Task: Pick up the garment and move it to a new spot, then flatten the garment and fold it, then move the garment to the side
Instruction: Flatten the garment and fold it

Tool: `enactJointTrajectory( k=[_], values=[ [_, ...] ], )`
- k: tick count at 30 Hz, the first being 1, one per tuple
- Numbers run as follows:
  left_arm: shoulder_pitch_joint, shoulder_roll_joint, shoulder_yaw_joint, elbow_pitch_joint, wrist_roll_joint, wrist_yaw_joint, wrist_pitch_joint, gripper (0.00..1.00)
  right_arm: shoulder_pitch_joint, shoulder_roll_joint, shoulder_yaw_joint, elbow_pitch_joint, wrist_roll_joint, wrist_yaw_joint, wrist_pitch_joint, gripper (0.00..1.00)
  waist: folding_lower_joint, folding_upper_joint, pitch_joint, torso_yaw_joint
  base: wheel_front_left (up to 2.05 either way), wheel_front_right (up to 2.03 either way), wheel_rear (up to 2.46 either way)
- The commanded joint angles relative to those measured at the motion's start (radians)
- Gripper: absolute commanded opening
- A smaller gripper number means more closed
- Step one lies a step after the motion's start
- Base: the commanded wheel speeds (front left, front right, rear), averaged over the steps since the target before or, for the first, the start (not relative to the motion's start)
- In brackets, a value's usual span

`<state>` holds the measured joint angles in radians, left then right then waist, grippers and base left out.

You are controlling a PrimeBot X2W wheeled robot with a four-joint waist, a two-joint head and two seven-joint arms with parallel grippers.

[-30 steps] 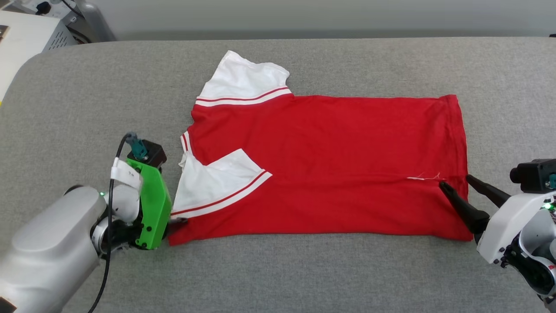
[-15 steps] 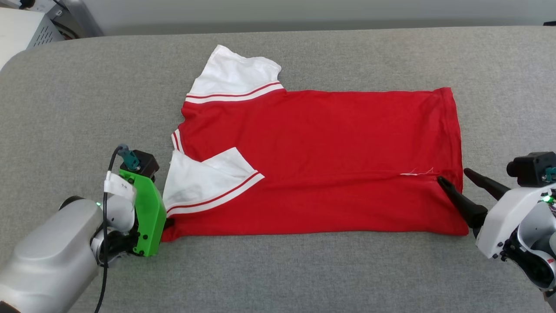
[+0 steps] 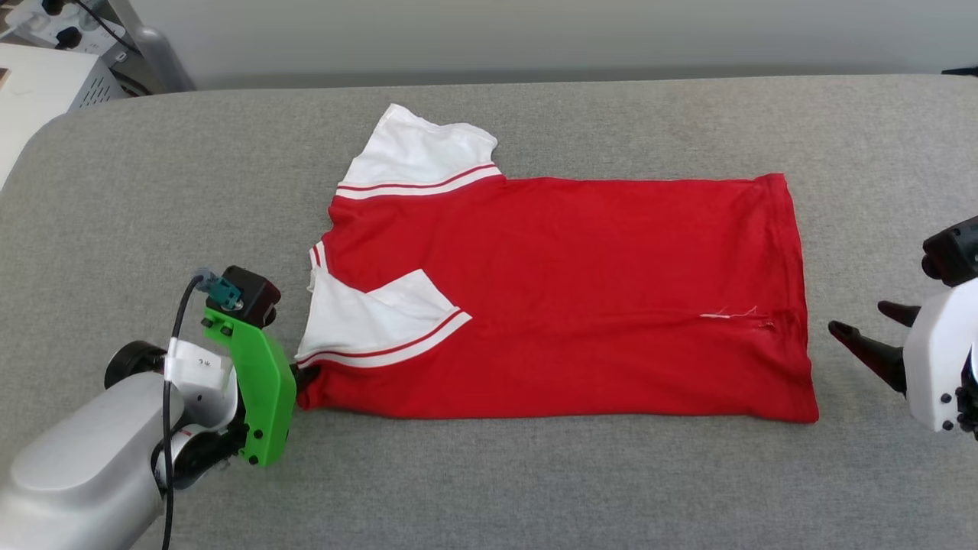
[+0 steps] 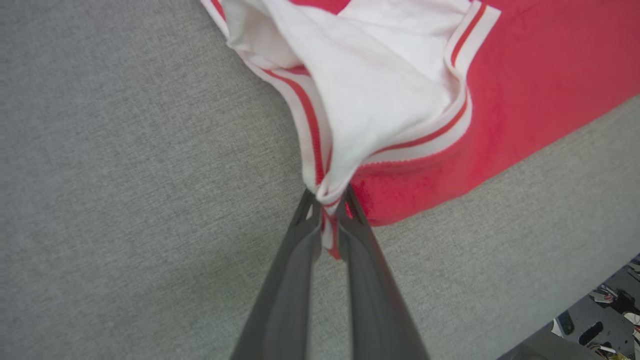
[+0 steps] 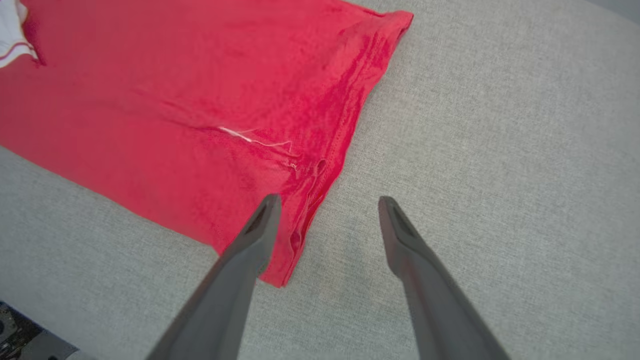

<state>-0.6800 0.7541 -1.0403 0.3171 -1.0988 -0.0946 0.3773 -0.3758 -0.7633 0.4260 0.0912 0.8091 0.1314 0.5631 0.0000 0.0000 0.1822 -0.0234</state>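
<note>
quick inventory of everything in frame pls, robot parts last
jersey: 1, red with white sleeves, flat mid-table, near sleeve folded over the body
thread: 1, white, loose on the jersey near its right hem
table: 1, grey fabric top, under the jersey
cabinet: 1, white, beyond the table's far-left corner
left gripper: 1, dark fingers, shut on the jersey's near-left corner
right gripper: 1, dark fingers, open, just right of the hem

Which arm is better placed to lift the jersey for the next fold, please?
Left, probably: the left claw is shut on the garment at its sleeve corner, while the right claw stands open beside the hem, holding nothing.
</note>
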Motion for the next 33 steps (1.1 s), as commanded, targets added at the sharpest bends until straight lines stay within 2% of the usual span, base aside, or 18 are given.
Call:
enactJointTrajectory(
  k=[1, 7, 16, 19, 20, 21, 28, 33],
  values=[
    [0.015, 0.010, 0.002, -0.020, 0.008, 0.012, -0.010, 0.00, -0.002, -0.001, -0.003, 0.005, 0.010, -0.001, 0.037, 1.00, 0.0000, 0.0000, 0.007, 0.007, 0.00, 0.00, 0.00],
    [0.023, 0.021, 0.003, -0.092, 0.021, 0.048, -0.019, 0.00, 0.019, 0.052, -0.010, 0.072, 0.010, -0.001, 0.101, 1.00, 0.0000, 0.0000, 0.042, 0.028, 0.00, 0.00, 0.00],
    [0.021, 0.016, 0.006, -0.110, 0.026, 0.066, -0.029, 0.00, 0.036, 0.193, 0.050, 0.268, -0.017, -0.001, 0.063, 1.00, 0.0000, 0.0000, 0.085, 0.047, 0.00, 0.00, 0.00],
    [0.033, 0.010, 0.002, -0.091, 0.025, 0.064, -0.039, 0.00, 0.042, 0.214, 0.085, 0.308, -0.011, -0.001, 0.041, 1.00, 0.0000, 0.0000, 0.087, 0.048, 0.00, 0.00, 0.00],
    [0.038, 0.010, 0.001, -0.082, 0.025, 0.064, -0.044, 0.00, 0.039, 0.218, 0.091, 0.315, -0.007, -0.001, 0.018, 0.38, 0.0000, 0.0000, 0.086, 0.046, 0.00, 0.00, 0.00],
    [0.045, 0.011, -0.001, -0.074, 0.023, 0.062, -0.047, 0.00, 0.033, 0.219, 0.096, 0.320, 0.000, -0.001, -0.001, 0.00, 0.0000, 0.0000, 0.080, 0.042, 0.00, 0.00, 0.00],
    [0.086, 0.008, 0.005, -0.058, 0.004, 0.062, -0.088, 0.00, 0.022, 0.160, 0.100, 0.278, 0.028, -0.001, -0.132, 0.00, 0.0000, 0.0000, 0.011, 0.038, 0.00, 0.00, 0.00],
    [0.120, 0.043, 0.013, -0.099, -0.007, 0.078, -0.107, 0.00, 0.079, 0.105, 0.072, 0.191, 0.052, -0.001, -0.167, 0.00, 0.0000, 0.0000, -0.042, 0.036, 0.00, 0.00, 0.00]
  ],
)
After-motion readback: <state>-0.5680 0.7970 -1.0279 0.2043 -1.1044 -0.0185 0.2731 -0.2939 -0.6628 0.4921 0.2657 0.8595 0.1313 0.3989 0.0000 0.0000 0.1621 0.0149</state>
